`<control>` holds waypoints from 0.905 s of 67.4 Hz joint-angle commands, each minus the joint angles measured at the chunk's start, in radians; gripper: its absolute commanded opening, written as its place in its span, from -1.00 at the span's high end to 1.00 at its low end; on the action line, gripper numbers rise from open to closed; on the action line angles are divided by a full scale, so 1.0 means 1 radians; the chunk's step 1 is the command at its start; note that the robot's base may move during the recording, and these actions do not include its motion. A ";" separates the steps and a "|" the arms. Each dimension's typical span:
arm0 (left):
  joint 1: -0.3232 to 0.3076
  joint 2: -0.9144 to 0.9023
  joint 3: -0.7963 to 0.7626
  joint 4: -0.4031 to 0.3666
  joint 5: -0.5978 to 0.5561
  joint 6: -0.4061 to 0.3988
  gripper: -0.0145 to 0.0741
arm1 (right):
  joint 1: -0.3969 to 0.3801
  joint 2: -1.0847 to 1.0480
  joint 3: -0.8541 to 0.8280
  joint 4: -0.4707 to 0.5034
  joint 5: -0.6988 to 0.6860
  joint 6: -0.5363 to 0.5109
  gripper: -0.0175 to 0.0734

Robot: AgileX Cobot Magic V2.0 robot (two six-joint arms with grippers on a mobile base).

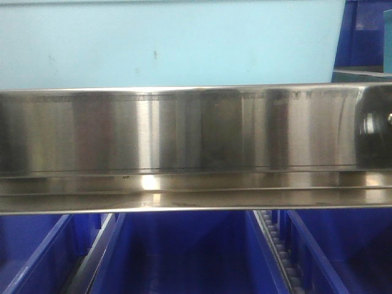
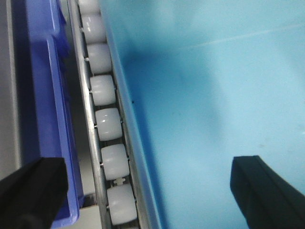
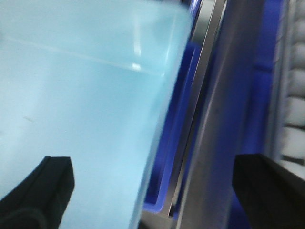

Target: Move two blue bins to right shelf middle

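Observation:
One pale sky-blue bin [image 1: 171, 43] stands on the right shelf middle, behind its broad brushed-steel front rail [image 1: 196, 131], and fills most of the width. In the left wrist view the bin's smooth side [image 2: 214, 95] takes up the right half. My left gripper [image 2: 147, 191] is open, with one black finger [image 2: 31, 191] over a royal-blue crate and the other over the pale bin. In the right wrist view the bin [image 3: 71, 95] fills the left. My right gripper [image 3: 152, 191] is open too, one finger [image 3: 38, 191] over the bin and one past the steel rail. Neither gripper holds anything.
Royal-blue crates [image 1: 190, 257] sit on the tier below, with a roller track [image 1: 275, 251] between them. Another royal-blue crate [image 1: 367, 30] stands right of the pale bin. White rollers [image 2: 107, 124] run between the bin and a royal-blue crate [image 2: 45, 95]. A steel upright [image 3: 224, 119] stands beside the bin.

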 commanded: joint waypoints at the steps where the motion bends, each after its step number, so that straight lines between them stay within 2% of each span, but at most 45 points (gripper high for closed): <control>1: -0.005 0.032 -0.009 -0.014 -0.003 0.001 -0.59 | 0.001 0.048 -0.009 0.003 -0.011 0.000 -0.61; 9: -0.005 0.061 -0.009 -0.015 -0.003 0.001 -0.51 | 0.001 0.095 -0.009 0.003 -0.011 0.000 -0.60; 16: -0.005 0.072 -0.009 -0.015 -0.003 0.001 -0.41 | 0.001 0.111 -0.009 0.003 -0.011 0.000 -0.39; 20: -0.005 0.072 -0.009 -0.015 -0.007 0.001 -0.24 | 0.001 0.113 -0.009 0.003 -0.013 0.000 -0.10; 21: -0.005 0.072 -0.009 -0.015 -0.007 0.001 -0.22 | 0.001 0.113 -0.009 0.003 -0.013 0.000 -0.10; 25: -0.005 0.072 -0.009 -0.015 -0.010 0.001 0.01 | 0.001 0.113 -0.009 0.003 -0.015 0.000 0.29; 26: -0.005 0.072 -0.009 -0.015 -0.010 0.001 0.11 | 0.001 0.113 -0.009 0.003 -0.018 0.000 0.33; 27: -0.005 0.072 -0.009 -0.015 -0.010 0.001 0.15 | 0.001 0.113 -0.009 0.003 -0.018 0.000 0.47; 30: -0.005 0.072 -0.009 -0.015 -0.010 0.001 0.44 | 0.001 0.113 -0.009 0.003 -0.018 0.000 0.77; 33: -0.005 0.072 -0.009 -0.015 -0.010 0.001 0.63 | 0.001 0.113 -0.009 0.003 -0.020 0.000 0.99; 37: -0.005 0.072 -0.009 -0.015 -0.010 0.001 0.92 | 0.001 0.113 -0.009 0.003 -0.022 0.000 0.96; 61: -0.005 0.050 -0.013 -0.015 -0.010 0.001 0.92 | 0.001 0.081 -0.009 -0.001 -0.020 0.009 0.95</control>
